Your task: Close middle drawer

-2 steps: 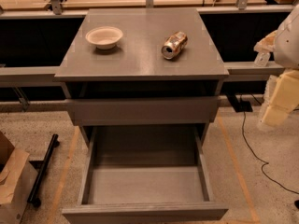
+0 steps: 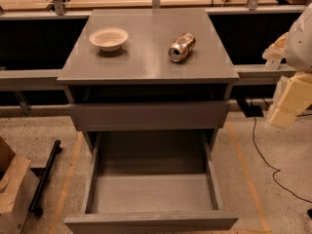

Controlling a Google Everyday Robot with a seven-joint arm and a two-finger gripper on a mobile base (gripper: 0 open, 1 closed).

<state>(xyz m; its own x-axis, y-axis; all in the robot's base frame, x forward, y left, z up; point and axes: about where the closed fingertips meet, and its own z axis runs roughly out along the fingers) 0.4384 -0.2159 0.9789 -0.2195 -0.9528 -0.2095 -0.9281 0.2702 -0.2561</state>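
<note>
The middle drawer (image 2: 151,194) of the grey cabinet is pulled far out toward me. Its grey floor and side walls show and nothing lies inside. Its plain front strip (image 2: 151,222) is at the bottom of the view. Above it, a taller grey drawer front (image 2: 148,115) stands slightly out from the cabinet body. My gripper (image 2: 288,101), cream-coloured, hangs at the right edge of the view. It is higher than the cabinet top, to the right of the cabinet, and touches nothing.
On the cabinet top (image 2: 146,62) are a white bowl (image 2: 109,38) and a crushed can (image 2: 182,46) lying on its side. A cardboard box (image 2: 12,189) and a black bar (image 2: 45,177) are on the floor at the left. A black cable (image 2: 263,155) runs across the floor at the right.
</note>
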